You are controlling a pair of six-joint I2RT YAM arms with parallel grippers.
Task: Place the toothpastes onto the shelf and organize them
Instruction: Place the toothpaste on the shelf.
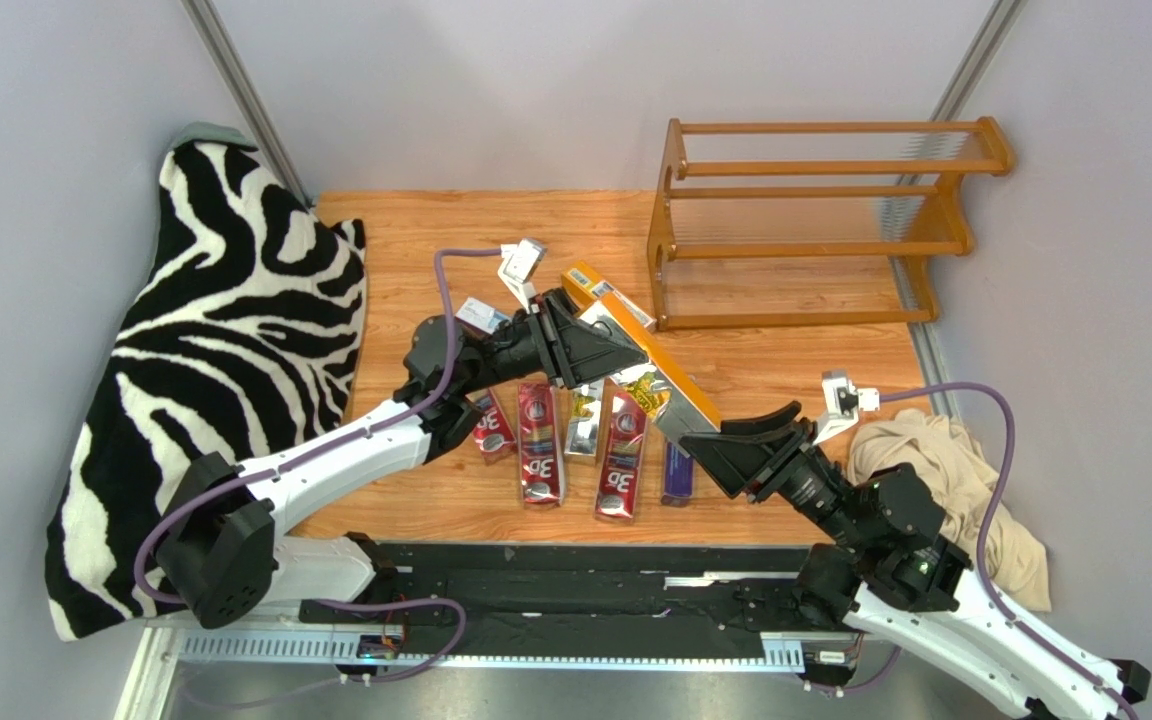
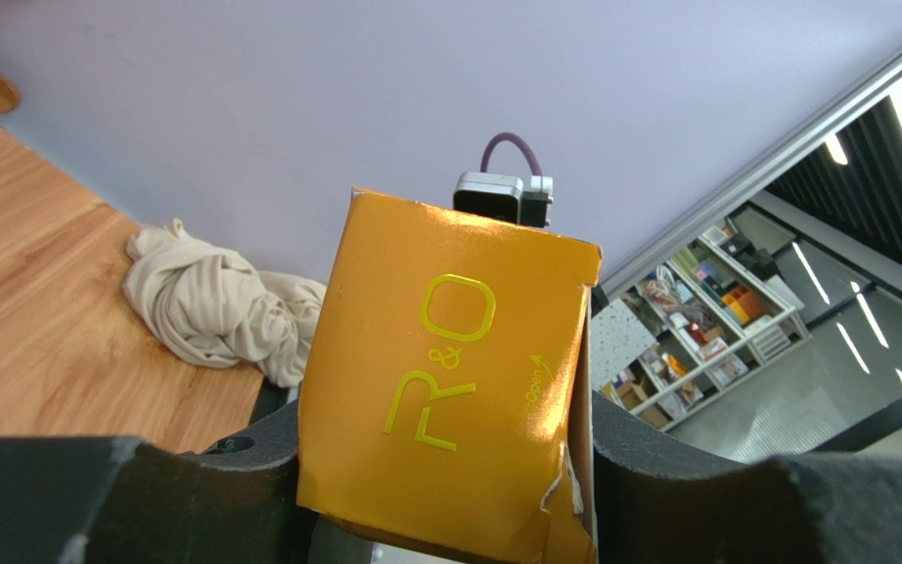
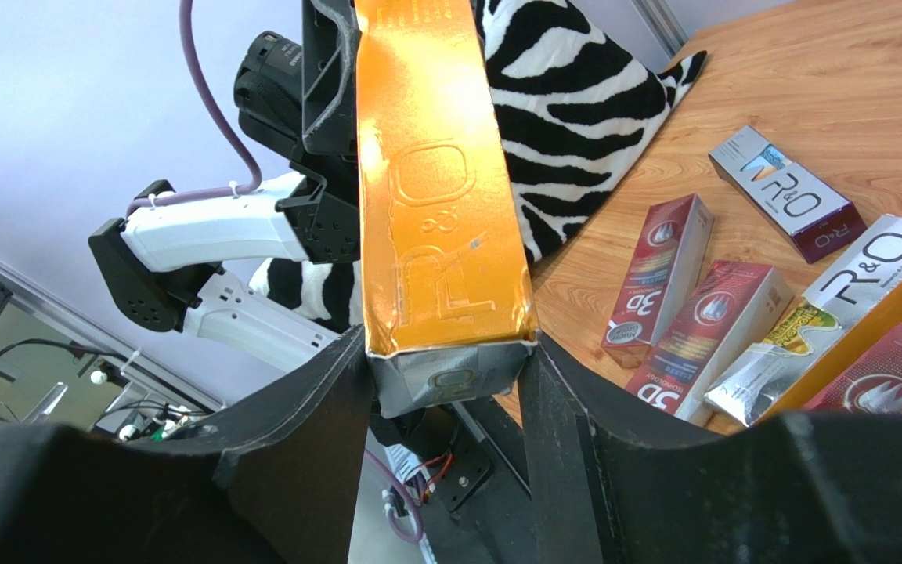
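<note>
Right wrist: handover, by the look of it. Right pincer (image 3: 444, 394) still part open around near end of orange carton (image 3: 432, 212); left pincer (image 1: 605, 353) clamped on far end. Under both, other cartons (image 1: 540, 443) flat on table (image 1: 793, 360). Next, likely: left release, then carry beyond to shelf (image 1: 823, 168), tiers bare of cartons.
</note>
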